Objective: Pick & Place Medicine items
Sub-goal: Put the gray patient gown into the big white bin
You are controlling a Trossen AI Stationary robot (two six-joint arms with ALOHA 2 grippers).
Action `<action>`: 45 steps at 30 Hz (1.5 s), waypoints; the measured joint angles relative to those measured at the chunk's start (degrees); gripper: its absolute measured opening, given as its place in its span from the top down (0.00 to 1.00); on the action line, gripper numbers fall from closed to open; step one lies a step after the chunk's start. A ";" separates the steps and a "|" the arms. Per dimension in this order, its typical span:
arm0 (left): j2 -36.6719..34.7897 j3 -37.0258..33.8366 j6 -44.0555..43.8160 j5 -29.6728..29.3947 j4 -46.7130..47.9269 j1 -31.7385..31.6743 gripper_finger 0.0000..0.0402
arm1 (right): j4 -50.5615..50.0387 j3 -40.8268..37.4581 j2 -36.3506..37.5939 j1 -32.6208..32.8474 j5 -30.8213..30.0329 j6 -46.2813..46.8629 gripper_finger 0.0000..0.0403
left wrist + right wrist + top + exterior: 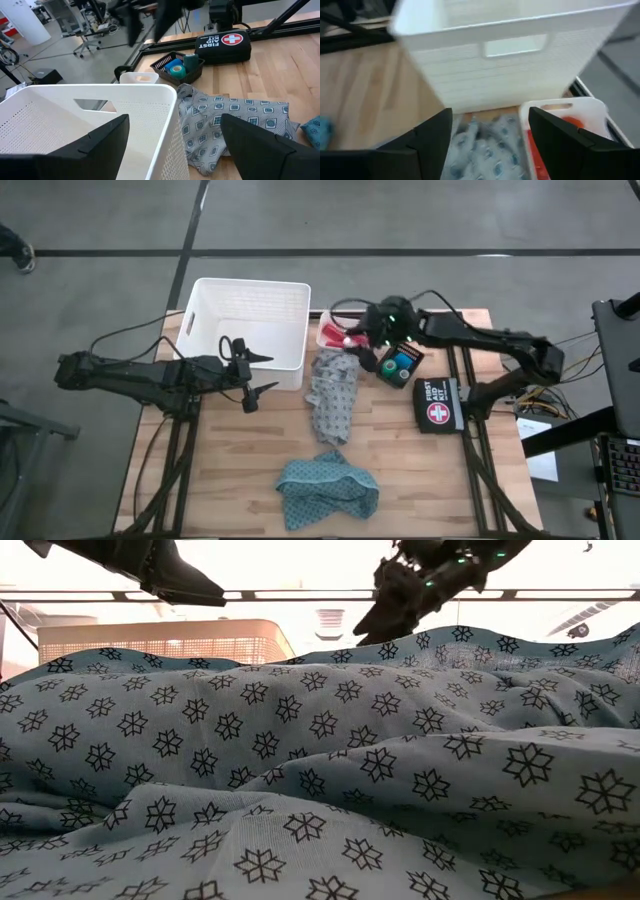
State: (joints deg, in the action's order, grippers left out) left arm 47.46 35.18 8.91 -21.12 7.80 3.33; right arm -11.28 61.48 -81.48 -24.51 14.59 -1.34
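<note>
Teal cloth (320, 790) foremost; red bottles (570, 145) under right tool (362, 338).

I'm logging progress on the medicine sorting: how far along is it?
Nothing looks placed: the white basket appears empty. The right end effector hovers open and empty over the small white tray holding red items. The left end effector waits open by the basket. Blue and green containers remain in their black tray.

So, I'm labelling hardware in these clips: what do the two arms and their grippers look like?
Both arms are dark, jointed and slim. The left gripper ends in two black, tapering pointed fingers, with a thin black cable trailing back from that arm. The right gripper has matching black fingers; small green lights glow near its wrist, and black cables loop over the arm.
</note>
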 joint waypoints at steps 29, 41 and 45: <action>0.02 0.00 0.00 0.00 0.30 -0.02 0.21 | 12.90 -42.23 51.47 14.79 -17.56 2.84 0.23; 0.02 0.00 0.00 0.00 0.32 0.00 0.21 | 25.66 -48.53 53.17 14.81 -14.59 2.88 0.19; 0.02 0.00 0.00 0.00 0.32 0.00 0.21 | 25.47 -48.71 52.45 15.20 -14.39 3.65 0.18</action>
State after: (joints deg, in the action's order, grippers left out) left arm 47.48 35.18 8.91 -21.12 8.12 3.33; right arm 14.20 12.76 -29.03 -9.31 0.20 2.31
